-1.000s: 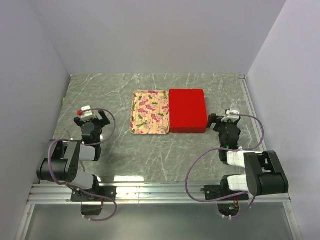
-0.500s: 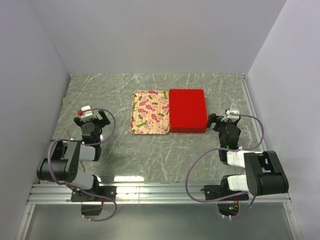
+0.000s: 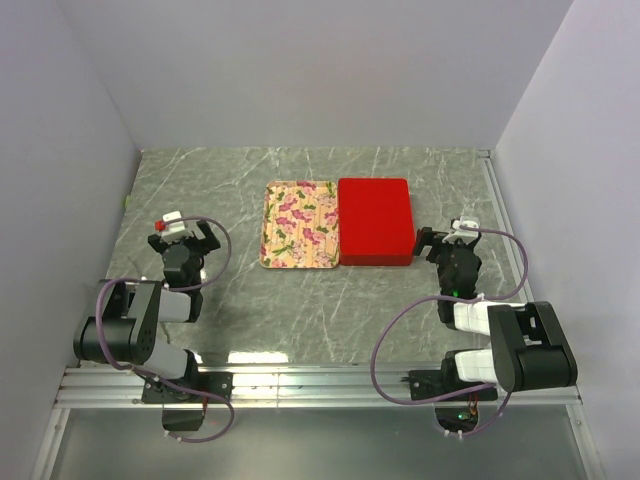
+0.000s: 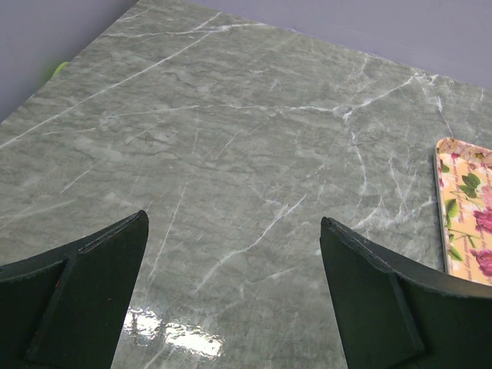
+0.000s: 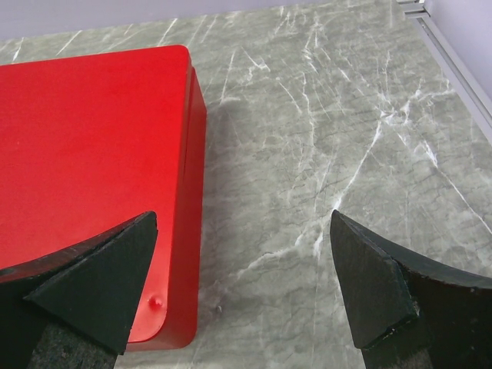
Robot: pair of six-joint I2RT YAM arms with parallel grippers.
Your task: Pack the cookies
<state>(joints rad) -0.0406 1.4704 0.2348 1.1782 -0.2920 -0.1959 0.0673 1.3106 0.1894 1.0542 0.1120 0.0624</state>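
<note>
**Entry: start position, nothing held**

Right gripper (image 5: 242, 219): jaws wide, empty. The shut red box (image 5: 92, 154) lies just ahead-left, long axis seemingly running away from the bases.
Left gripper (image 4: 233, 219): wide, empty, farther off, with the floral tray (image 4: 469, 207) ahead-right.
Cookies: in no view, perhaps boxed.
Only the right wrist view shows the lid seam.

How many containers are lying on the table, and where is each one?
2. The floral tray lies near the centre of the table; the closed red box lies directly to its right, side by side. The inside of the box is hidden.
</note>
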